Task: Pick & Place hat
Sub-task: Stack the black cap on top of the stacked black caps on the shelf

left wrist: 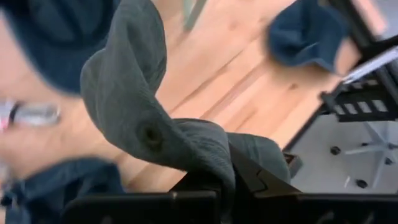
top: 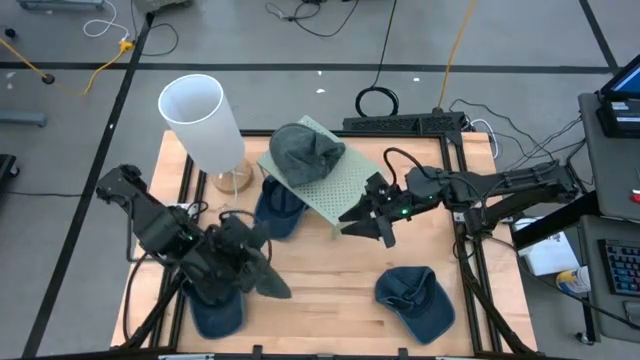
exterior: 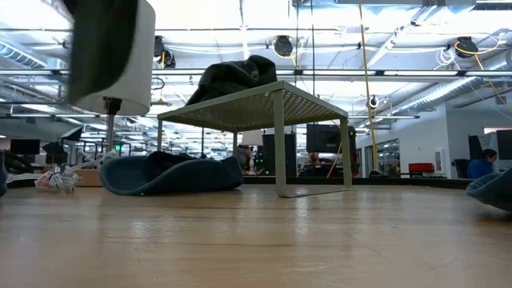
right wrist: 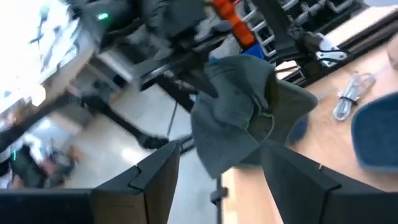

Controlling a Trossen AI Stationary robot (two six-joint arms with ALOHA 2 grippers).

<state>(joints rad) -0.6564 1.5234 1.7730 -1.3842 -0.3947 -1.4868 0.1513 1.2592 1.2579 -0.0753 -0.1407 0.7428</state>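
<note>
My left gripper [top: 256, 268] is shut on a grey-green hat [left wrist: 134, 99] over the table's near left part; that hat also shows in the right wrist view [right wrist: 239, 118]. A second grey hat [top: 305, 150] lies on top of a pale perforated rack [top: 345, 185], also in the low view [exterior: 236, 80]. My right gripper [top: 362, 222] is open and empty beside the rack's near right corner, its fingers [right wrist: 155, 177] partly spread. In the low view neither gripper shows. My left gripper pinches a bunched fold of the grey-green hat's cloth [left wrist: 219, 149] between its two fingers. The rest of the hat reaches out past the fingertips, crumpled and curled. It looks lifted clear of the wooden table; the pinched spot itself is covered by the cloth.
A white lamp [top: 200, 115] stands at the far left. A blue hat [top: 278, 208] lies beside and partly under the rack. Another blue hat [top: 415, 300] lies near right, and a third [top: 215, 312] near left under my left arm. Bare wood lies mid-table [top: 330, 275].
</note>
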